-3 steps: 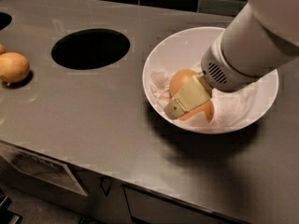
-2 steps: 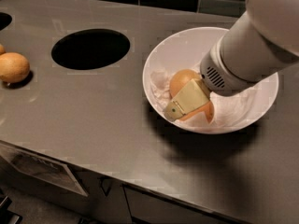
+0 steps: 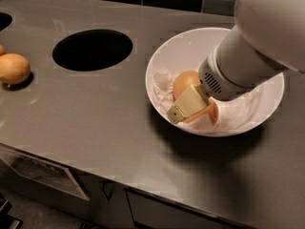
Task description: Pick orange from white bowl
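The white bowl (image 3: 164, 51) stands on the grey counter at the right, lined with crumpled white paper (image 3: 162, 88). Two fruits lie in it. The deep reddish-orange orange (image 3: 212, 113) is at the bowl's front, mostly hidden by my gripper. A paler yellowish-orange fruit (image 3: 183, 83) lies just behind and left of it. My gripper (image 3: 189, 108) reaches down into the bowl from the upper right, its tan tip lying between the two fruits and against the orange. The big white arm hides the bowl's right rear part.
A dark round hole (image 3: 92, 49) is cut in the counter left of the bowl. A yellow-tan fruit (image 3: 13, 68) lies at the far left, with another fruit's edge (image 3: 1, 50) just behind it. The counter's front edge runs along the bottom, cabinets below.
Hardly anything. The arm has shifted slightly, and the gripper stays at the same spot in the bowl, against the orange.
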Action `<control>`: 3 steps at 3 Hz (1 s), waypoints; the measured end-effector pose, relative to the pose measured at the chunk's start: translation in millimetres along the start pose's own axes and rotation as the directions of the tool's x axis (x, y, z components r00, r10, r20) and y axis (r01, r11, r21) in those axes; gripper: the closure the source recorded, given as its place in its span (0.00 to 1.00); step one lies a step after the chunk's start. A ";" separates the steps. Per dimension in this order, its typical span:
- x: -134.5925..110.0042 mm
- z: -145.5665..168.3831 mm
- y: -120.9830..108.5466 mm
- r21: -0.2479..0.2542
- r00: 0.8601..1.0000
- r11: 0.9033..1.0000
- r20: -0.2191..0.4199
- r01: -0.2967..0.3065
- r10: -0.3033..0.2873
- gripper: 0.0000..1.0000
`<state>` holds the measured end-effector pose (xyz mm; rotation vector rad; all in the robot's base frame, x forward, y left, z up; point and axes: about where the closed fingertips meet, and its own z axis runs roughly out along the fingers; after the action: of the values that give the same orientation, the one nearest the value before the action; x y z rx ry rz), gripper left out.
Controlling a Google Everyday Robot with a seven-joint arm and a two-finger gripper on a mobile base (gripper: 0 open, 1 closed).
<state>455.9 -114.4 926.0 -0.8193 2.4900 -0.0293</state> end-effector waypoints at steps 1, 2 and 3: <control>0.7 5.0 -1.4 0.015 1.000 1.000 -0.011 -0.003 0.003 0.14; 2.9 8.4 -3.6 0.025 1.000 1.000 -0.021 -0.011 0.011 0.19; 4.5 9.7 -4.7 0.030 1.000 0.999 -0.027 -0.015 0.016 0.19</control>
<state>460.0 -119.4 916.4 -0.7923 2.5148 -0.0722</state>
